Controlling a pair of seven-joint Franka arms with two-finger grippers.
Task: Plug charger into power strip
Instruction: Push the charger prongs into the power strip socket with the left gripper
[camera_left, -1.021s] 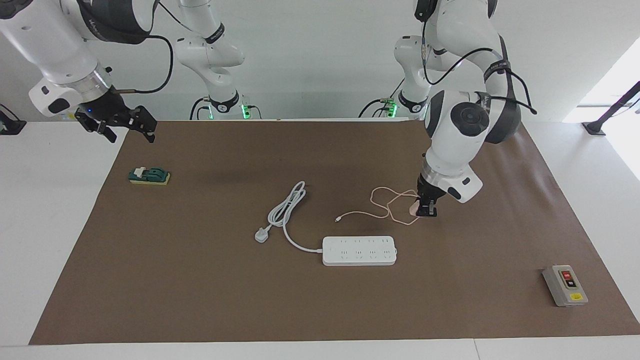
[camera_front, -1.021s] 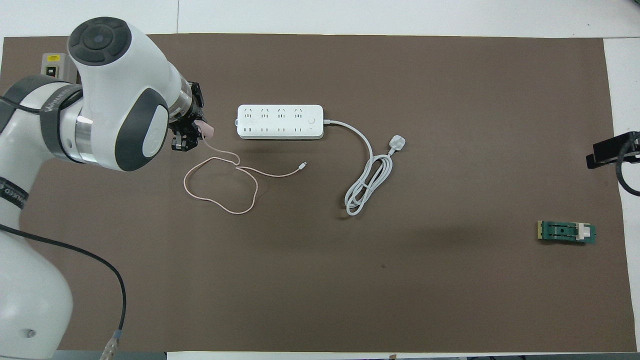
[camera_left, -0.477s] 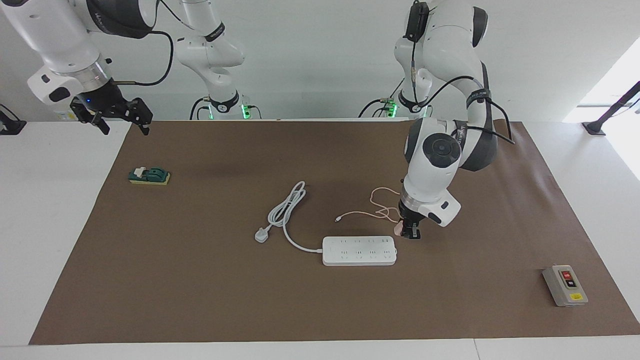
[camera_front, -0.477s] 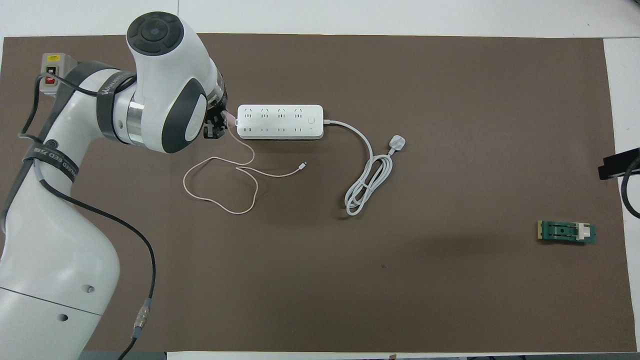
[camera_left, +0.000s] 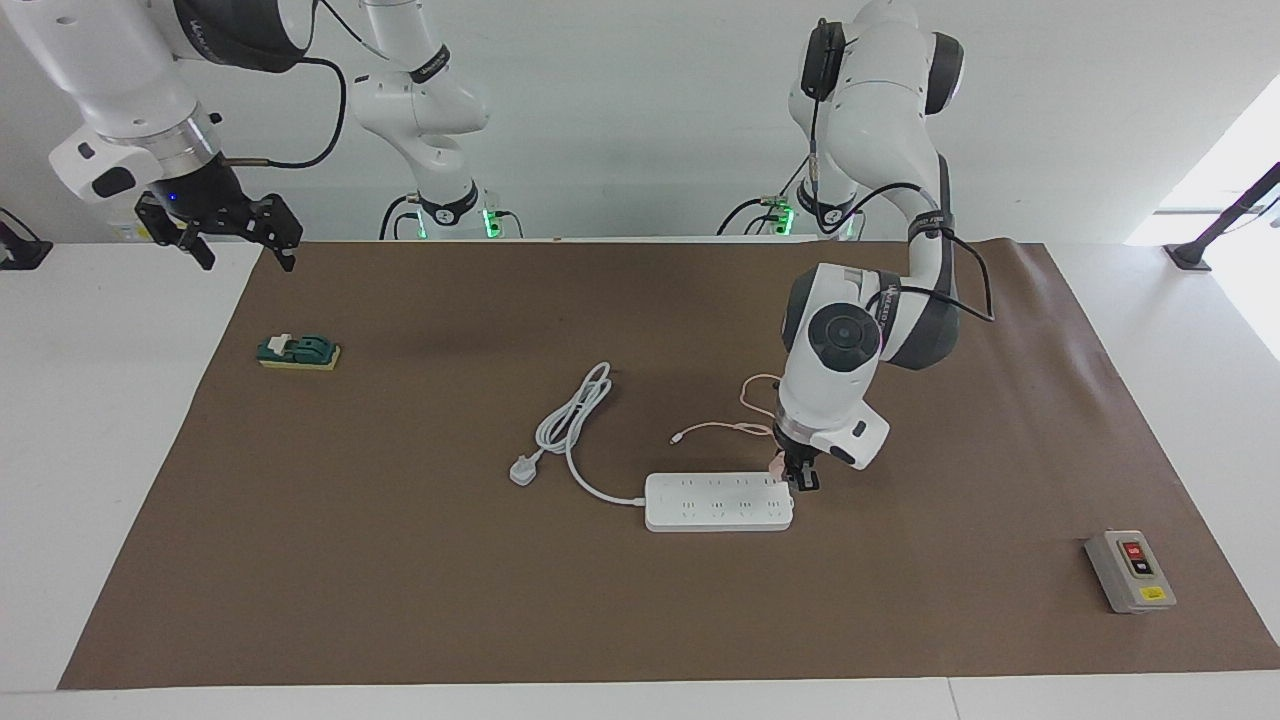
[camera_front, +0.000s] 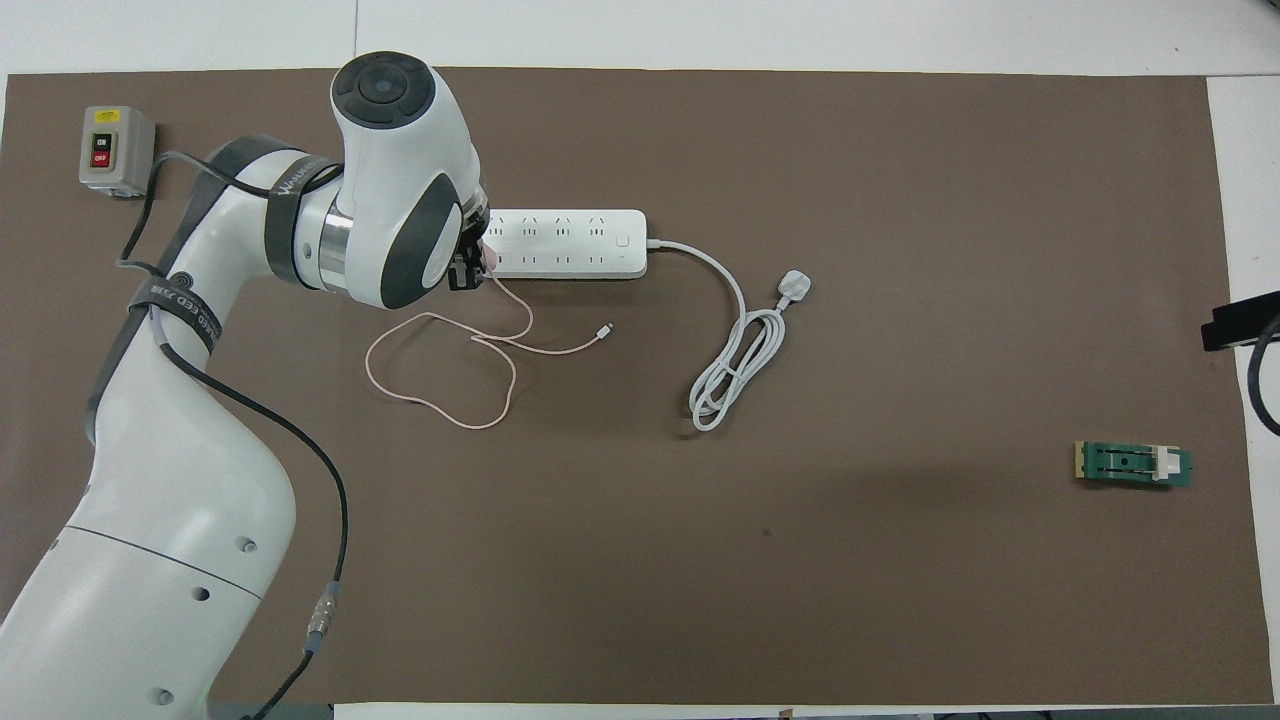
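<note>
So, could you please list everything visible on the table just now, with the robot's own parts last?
power strip: one, white, mid-mat, thick cord coiled toward the right arm's end.
charger: one, pale pink, in the left gripper over the strip's end; thin cable trails on the mat.
grey switch box: one, red and black buttons, left arm's end.
green block: one, right arm's end.
mat: one, brown.
left gripper: shut on the charger.
right gripper: open, waiting, raised near the mat's side edge.
</note>
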